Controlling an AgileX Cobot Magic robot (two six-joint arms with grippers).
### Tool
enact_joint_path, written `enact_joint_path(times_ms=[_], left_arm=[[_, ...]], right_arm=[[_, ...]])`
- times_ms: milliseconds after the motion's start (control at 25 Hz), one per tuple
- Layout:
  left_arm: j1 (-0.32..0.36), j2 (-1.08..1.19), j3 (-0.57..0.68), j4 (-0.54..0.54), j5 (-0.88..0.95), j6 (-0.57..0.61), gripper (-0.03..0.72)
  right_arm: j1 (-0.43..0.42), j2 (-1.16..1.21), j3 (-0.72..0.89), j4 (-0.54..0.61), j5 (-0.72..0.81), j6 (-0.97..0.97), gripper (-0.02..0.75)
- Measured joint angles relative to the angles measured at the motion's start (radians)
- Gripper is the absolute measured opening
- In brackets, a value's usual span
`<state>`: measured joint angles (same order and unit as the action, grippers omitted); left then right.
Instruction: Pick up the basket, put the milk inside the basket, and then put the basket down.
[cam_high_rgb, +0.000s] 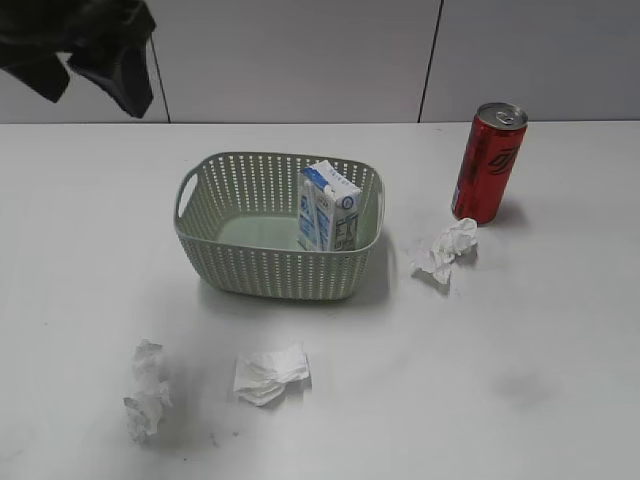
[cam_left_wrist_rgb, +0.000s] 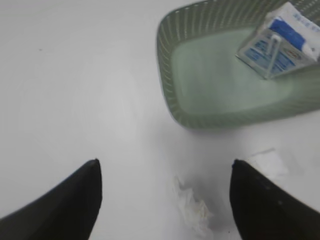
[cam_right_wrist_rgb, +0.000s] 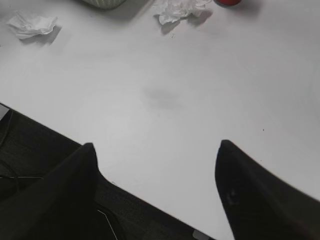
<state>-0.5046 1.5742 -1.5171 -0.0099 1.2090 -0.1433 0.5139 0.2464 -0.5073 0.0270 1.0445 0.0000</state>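
The pale green basket (cam_high_rgb: 232, 262) stands on the white table, with the white and blue milk carton (cam_high_rgb: 328, 207) upright inside it at its right end. In the left wrist view the basket (cam_left_wrist_rgb: 167, 75) is at the upper right with the milk (cam_left_wrist_rgb: 280, 42) inside. My left gripper (cam_left_wrist_rgb: 165, 165) is open and empty, held above the table left of the basket; it shows at the top left of the exterior view (cam_high_rgb: 100, 50). My right gripper (cam_right_wrist_rgb: 156, 147) is open and empty over the table's front edge; it is out of the exterior view.
A tall red can (cam_high_rgb: 488, 162) stands at the back right. Crumpled tissues lie beside it (cam_high_rgb: 445, 250), in front of the basket (cam_high_rgb: 270, 373) and at the front left (cam_high_rgb: 147, 390). The right wrist view shows the table's front edge (cam_right_wrist_rgb: 150, 200).
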Motion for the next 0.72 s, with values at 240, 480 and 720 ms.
enact_joint_path(times_ms=[240, 480, 720], left_arm=[[-0.069, -0.25, 0.269, 0.001, 0.004, 0.0, 0.587], [-0.075, -0.54, 0.603, 0.01, -0.026, -0.001, 0.587], [-0.075, -0.821, 0.858, 0.05, -0.064, 0.051, 0.587]], right_arm=[[0.0, 0.0, 0.0, 0.0, 0.0, 0.0, 0.551], [0.0, 0.0, 0.0, 0.0, 0.0, 0.0, 0.551], [0.0, 0.0, 0.0, 0.0, 0.0, 0.0, 0.551]])
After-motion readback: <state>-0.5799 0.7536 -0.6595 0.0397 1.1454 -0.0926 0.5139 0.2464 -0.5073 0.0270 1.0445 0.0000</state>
